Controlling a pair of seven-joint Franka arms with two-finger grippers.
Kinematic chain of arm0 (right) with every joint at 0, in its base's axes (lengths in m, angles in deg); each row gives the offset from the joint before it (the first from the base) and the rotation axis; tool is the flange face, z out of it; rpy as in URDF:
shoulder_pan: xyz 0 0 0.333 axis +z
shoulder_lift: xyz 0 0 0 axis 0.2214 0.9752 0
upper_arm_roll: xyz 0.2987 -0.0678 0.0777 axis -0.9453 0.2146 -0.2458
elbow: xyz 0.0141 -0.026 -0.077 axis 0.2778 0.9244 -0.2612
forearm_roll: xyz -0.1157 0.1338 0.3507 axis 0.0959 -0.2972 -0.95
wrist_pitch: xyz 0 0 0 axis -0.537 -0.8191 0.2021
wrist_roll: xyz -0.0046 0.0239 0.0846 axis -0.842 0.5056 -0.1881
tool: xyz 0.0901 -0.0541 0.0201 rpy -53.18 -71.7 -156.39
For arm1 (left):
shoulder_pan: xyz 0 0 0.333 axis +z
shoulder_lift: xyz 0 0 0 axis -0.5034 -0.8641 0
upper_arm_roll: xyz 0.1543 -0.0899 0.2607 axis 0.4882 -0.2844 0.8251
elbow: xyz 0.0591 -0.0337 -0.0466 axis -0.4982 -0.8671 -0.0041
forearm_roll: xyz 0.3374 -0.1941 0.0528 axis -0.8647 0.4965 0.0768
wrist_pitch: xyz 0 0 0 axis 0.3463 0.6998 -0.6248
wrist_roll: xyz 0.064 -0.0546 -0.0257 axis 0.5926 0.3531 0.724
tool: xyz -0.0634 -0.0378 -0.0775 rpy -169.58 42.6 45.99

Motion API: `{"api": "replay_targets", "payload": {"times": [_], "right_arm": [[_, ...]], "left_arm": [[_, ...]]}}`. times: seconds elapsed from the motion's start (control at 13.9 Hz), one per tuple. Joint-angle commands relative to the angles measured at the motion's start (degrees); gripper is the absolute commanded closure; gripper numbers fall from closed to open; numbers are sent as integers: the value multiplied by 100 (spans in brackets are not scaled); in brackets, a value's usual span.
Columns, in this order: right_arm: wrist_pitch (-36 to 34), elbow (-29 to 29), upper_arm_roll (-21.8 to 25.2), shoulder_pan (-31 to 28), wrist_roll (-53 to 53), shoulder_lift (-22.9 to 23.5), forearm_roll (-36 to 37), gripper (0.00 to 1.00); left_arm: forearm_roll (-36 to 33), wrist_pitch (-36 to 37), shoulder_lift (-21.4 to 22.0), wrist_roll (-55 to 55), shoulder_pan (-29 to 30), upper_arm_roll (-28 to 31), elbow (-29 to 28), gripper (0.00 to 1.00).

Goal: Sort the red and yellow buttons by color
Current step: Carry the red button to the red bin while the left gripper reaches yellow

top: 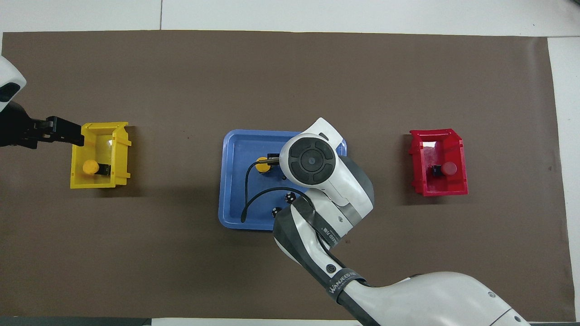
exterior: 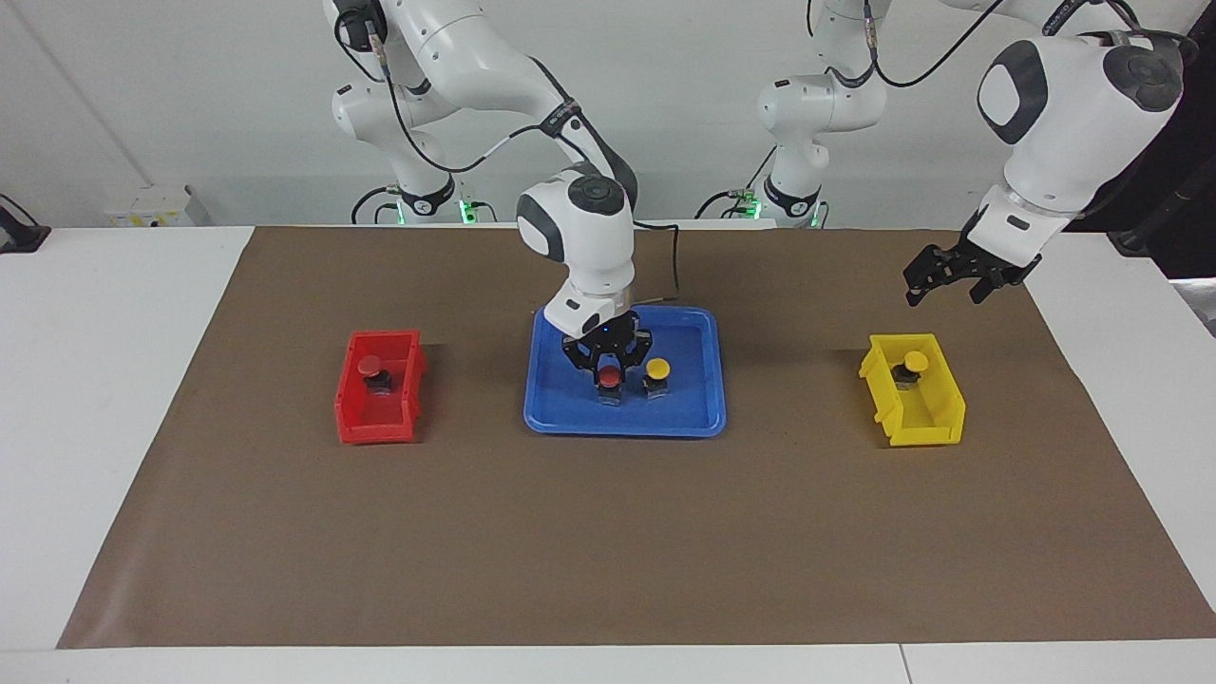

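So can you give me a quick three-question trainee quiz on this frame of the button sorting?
1. How many capped buttons stand in the blue tray? A) one B) two C) three
2. True or false: the left gripper holds a yellow button.
3. Fill in: the right gripper is down at the ___ button in the tray.

Key
1. B: one red button and one yellow.
2. False: it hangs open and empty in the air by the yellow bin, and a yellow button lies in that bin.
3. red
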Motion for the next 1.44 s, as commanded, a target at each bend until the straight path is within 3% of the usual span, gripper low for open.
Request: {"api": "replay_targets", "payload": {"times": [0.0,0.14,0.29,0.43,0.5,0.65,0.93,1.29,1.36], "right_arm": [[-286,-448,-28,-106,-22,45,140,74],[-979,-880,-28,-430,283,-16,140,74],[-1516,-821,-28,-1070,1431,-489,44,74],[-1957,-558,-28,-1799,2356,-911,-157,74],[-2002,-435,-28,-2064,2743,-1026,-324,73],[-1976,-232,-28,-2583,3377,-1097,-361,72],[-1766,180,-28,-3050,4063,-1255,-405,72],[-1116,893,-28,-3385,4540,-1475,-818,72],[-923,1033,-28,-3376,4548,-1502,-818,72]], "left_arm": [[-36,154,72,25,59,32,-50,0],[-36,154,90,7,120,67,-85,0],[16,-212,194,190,42,32,-408,0],[34,-1405,414,1598,-867,-74,-1277,0],[34,-1924,276,2442,-1421,-65,-1463,0],[0,-2481,-304,3737,-2416,-56,-1430,0],[-10,-3421,-1042,4821,-3358,-56,-1457,0],[-36,-3696,-1605,5105,-3615,-39,-1238,0],[-36,-3687,-1633,5105,-3615,-39,-1211,5]]}}
